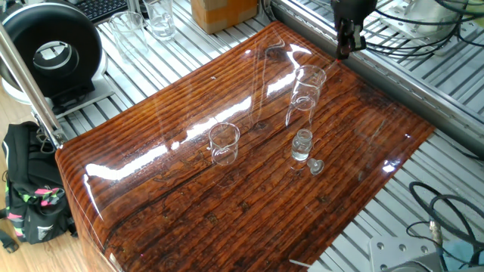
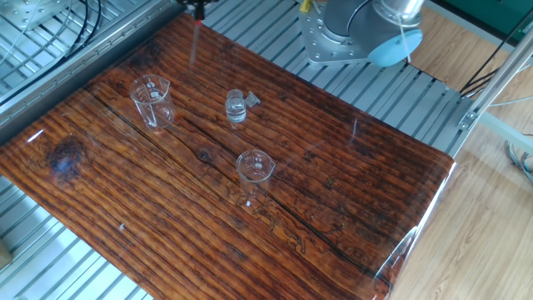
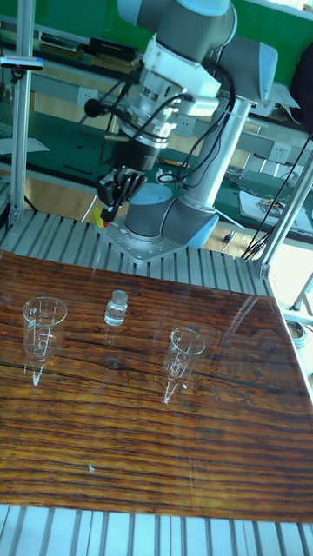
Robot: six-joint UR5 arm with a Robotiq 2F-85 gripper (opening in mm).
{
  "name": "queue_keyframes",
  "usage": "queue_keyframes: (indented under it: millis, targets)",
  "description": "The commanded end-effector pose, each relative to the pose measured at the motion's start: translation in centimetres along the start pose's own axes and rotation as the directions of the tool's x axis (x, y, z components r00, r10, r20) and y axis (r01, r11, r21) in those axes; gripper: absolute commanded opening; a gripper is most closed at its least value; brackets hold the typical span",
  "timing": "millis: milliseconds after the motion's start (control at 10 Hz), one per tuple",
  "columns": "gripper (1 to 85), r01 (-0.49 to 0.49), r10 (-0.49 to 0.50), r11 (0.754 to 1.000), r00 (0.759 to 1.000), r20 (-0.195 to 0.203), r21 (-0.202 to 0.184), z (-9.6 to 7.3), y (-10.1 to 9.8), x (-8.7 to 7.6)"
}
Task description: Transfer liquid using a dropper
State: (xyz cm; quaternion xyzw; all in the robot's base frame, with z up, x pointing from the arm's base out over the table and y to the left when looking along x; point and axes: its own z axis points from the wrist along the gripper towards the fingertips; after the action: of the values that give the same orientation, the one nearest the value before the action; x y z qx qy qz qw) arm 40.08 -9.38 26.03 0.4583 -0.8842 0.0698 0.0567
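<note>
Fingers (image 1: 342, 44) first: wide, narrow, holding?

Narrow, pinched on the dropper (image 2: 196, 12) at its red bulb end. Thin tube hangs straight down from there, very faint.

Where is that in the frame?

Top edge of the other fixed view, a bit left of centre, over the far edge of the wooden surface (image 2: 333, 192). In one fixed view it's upper right. In the tall view the gripper is upper left, well above the wood.

Tip touching anything?

No, it hangs in the air. It's apart from the left glass (image 2: 151, 100), which sits lower left of it.

Any liquid in the tube?

Cannot tell, tube too thin and clear.

What else is on the wood?

Small bottle (image 2: 236, 106) near the middle, upright and uncapped, with its stopper (image 2: 252, 99) lying just beside it on the right. A second glass (image 2: 255, 171) stands further down, near frame centre, well apart from the bottle. Both glasses upright.

Contents of the glasses?

Can't make it out through the glare.
</note>
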Motion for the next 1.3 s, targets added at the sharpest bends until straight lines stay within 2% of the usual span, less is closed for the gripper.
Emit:
queue_keyframes:
  millis: [0,100,200,300,500,700,800,1000,1200]
  targets:
    - [1.7,-0.022,0.023,0.996,1.0,0.013,-0.091,-0.6,3.2,-3.4]
    - [1.7,-0.026,0.028,0.988,1.0,0.011,-0.149,-0.2,4.4,-4.7]
    - [1.7,-0.047,0.046,0.978,0.999,-0.011,-0.202,-0.1,5.8,-5.2]
    - [1.7,-0.111,0.1,0.968,0.993,-0.059,-0.225,0.1,7.1,-5.3]
    - [1.7,-0.147,0.126,0.969,0.985,-0.114,-0.2,0.9,7.0,-5.5]
    - [1.7,-0.18,0.137,0.95,0.974,-0.178,-0.254,1.0,7.6,-4.0]
    - [1.7,-0.18,0.135,0.95,0.974,-0.181,-0.256,1.2,7.3,-3.9]
    - [1.7,-0.176,0.134,0.957,0.973,-0.187,-0.23,1.6,6.3,-4.3]
    - [1.7,-0.169,0.134,0.96,0.977,-0.165,-0.222,1.7,5.9,-4.9]
